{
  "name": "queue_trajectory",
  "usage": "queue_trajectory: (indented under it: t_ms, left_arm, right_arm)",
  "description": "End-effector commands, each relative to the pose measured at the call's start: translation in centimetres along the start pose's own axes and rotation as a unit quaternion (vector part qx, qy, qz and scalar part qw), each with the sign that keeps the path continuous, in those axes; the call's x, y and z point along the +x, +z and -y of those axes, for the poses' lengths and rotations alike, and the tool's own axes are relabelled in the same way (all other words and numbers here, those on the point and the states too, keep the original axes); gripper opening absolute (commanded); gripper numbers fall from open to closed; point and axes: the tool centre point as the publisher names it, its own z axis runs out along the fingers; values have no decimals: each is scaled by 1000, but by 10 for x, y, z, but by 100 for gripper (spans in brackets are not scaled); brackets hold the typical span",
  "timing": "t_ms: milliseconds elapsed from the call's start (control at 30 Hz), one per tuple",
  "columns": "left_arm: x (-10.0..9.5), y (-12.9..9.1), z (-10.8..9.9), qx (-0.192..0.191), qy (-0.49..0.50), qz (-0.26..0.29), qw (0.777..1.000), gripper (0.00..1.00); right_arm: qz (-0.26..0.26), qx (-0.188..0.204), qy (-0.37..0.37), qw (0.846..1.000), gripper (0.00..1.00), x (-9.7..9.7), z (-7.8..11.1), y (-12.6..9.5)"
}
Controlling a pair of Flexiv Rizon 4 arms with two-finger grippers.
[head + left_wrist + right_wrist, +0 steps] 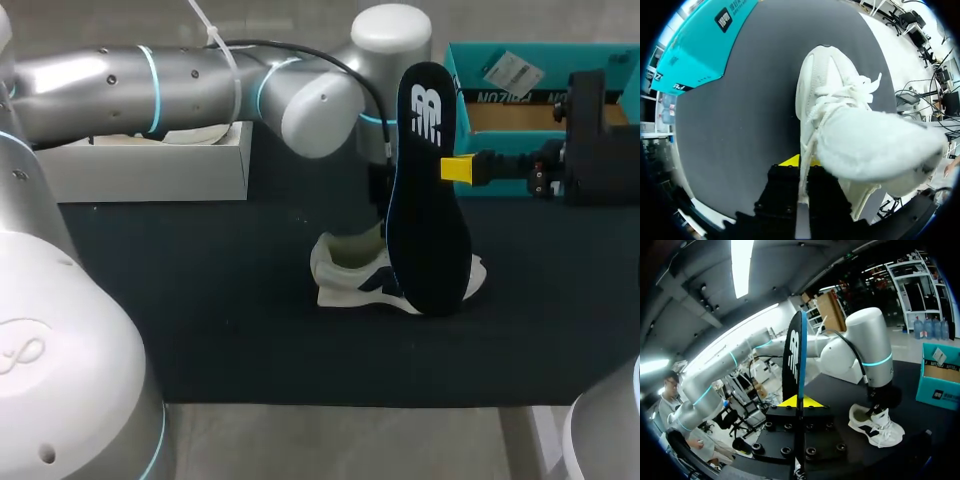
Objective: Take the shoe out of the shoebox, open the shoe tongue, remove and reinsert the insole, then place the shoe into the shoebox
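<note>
Right gripper (800, 401) is clamping tight on the one dark navy foam insole (425, 200), holding it upright on edge. Left gripper (800, 164) is pinching the collar wall of the single white lace-up sneaker with navy side patches (350, 275). It's sitting sole-down mid black table mat (220, 300), apart from the insole. One teal cardboard shoebox (540, 75) is sitting open at the far right corner.

The shoe (825, 85) was made of white woven cloth, pretty soft and fuzzy-looking. The insole (425, 200) was faced in dark matt stuff. The table (220, 300) was covered in dull dark cloth. The shoebox (700, 45) was smooth teal card, and the left arm (100, 85) was cased in glossy silver.
</note>
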Motion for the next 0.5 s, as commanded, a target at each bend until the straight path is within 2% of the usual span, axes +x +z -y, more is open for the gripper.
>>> queue_trajectory:
  t_ms: [33, 500]
  left_arm:
    - [13, -7, -12, 13, 5, 5, 1000, 0]
    - [15, -8, -13, 15, 7, 5, 1000, 0]
  right_arm:
    - [1, 0, 0, 1000, 0, 0, 1, 2]
    - [1, 0, 0, 1000, 0, 0, 1, 2]
